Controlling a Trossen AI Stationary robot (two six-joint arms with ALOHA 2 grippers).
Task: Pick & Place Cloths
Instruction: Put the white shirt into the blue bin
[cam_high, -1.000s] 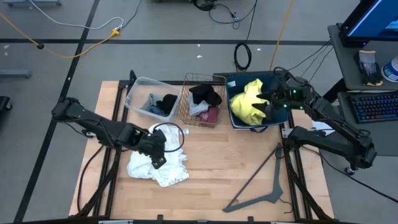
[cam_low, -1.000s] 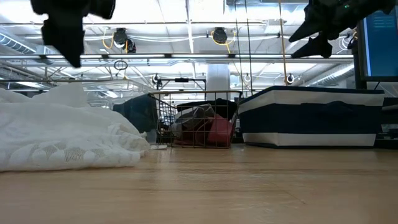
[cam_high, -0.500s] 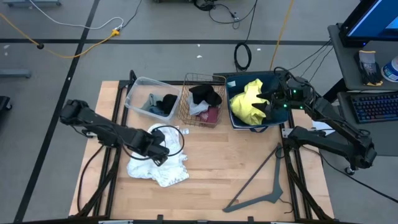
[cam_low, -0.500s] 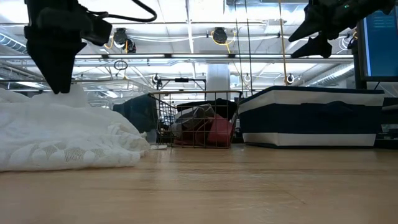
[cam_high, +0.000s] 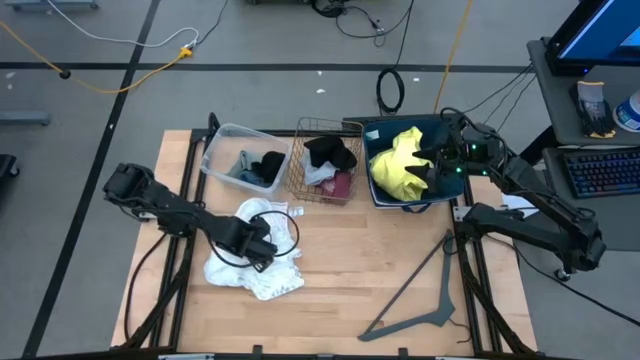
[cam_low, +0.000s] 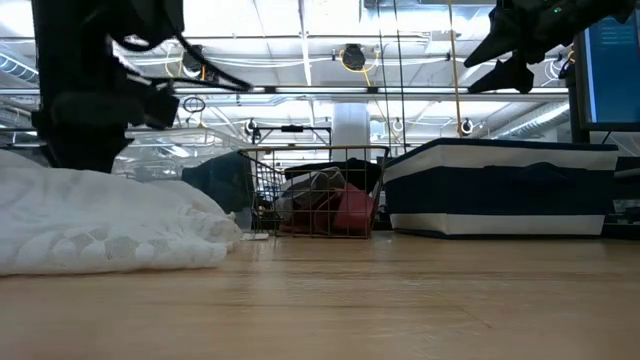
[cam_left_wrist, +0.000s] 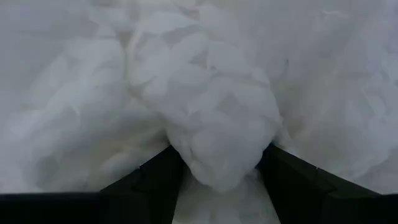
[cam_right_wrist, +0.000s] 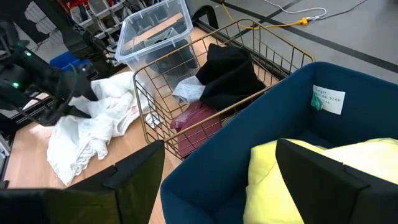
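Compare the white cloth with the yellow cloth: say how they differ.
The white cloth lies crumpled on the bare table; the yellow cloth sits inside the blue bin. The left gripper is pressed into the white cloth with its fingers open around a fold; the right gripper, open, hovers over the yellow one. Both are bunched, not folded.

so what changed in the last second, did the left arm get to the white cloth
The left hand came down from above onto the white cloth; its fingers now straddle a fold of it, open, not yet clamped. The right hand stayed open over the blue bin with the yellow cloth; nothing else moved.
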